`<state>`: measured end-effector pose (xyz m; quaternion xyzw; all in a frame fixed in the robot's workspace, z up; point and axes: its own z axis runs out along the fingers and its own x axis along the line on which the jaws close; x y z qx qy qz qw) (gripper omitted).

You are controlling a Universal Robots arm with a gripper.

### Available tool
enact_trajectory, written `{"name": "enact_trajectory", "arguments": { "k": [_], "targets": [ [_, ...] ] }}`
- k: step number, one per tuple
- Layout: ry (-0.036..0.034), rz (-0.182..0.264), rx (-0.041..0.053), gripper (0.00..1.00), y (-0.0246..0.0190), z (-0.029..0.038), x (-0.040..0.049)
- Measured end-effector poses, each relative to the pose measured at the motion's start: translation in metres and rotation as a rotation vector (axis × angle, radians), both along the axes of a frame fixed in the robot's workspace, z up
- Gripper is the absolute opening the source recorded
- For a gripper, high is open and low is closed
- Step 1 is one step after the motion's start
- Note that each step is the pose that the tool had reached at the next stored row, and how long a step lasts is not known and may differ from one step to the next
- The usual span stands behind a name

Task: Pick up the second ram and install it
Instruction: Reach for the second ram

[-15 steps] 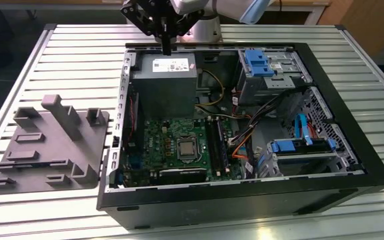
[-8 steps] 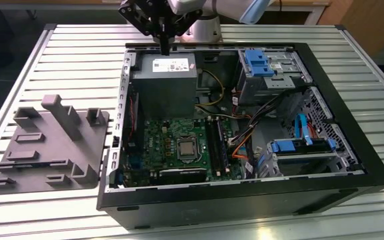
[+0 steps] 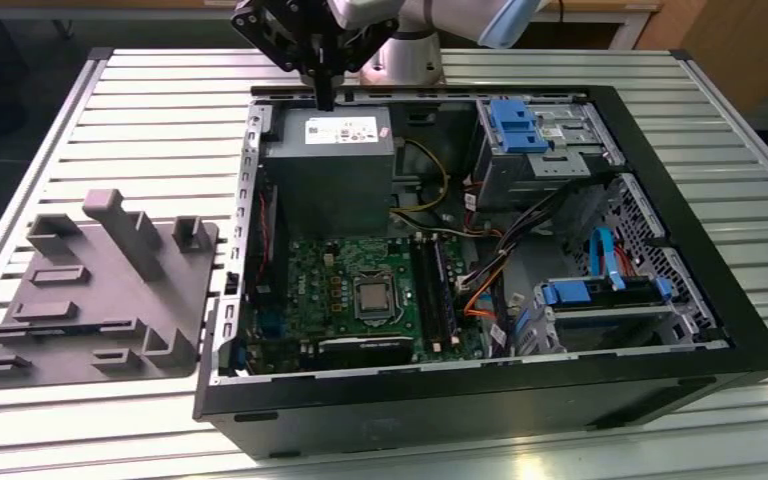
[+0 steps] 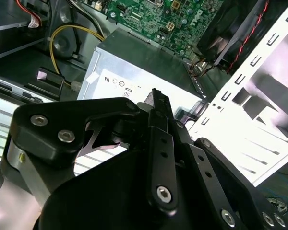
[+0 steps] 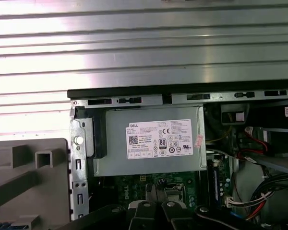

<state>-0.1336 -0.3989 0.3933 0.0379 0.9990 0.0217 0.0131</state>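
Gripper [image 3: 323, 90] hangs over the power supply [image 3: 331, 140], fingers pinched together on nothing visible, seemingly high enough to clear the case wall. Likely the second ram [image 5: 9, 224]: a blue strip in the grey holder tray [image 5: 29, 177], well apart from the gripper; not certain.

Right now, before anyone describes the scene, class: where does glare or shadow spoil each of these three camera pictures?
First wrist view: the ribbed silver metal table top glares to white in bands. Second wrist view: the pale slotted metal case panel is blown out with a violet tinge, while the black gripper reads dark. Exterior view: even light, though the green motherboard lies in shade.
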Motion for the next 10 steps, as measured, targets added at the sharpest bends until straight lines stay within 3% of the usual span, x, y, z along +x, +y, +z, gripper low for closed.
{"name": "enact_trajectory", "arguments": {
  "k": [10],
  "targets": [
    [0.0, 0.0, 0.0, 0.11, 0.0, 0.0, -0.0073]
  ]
}}
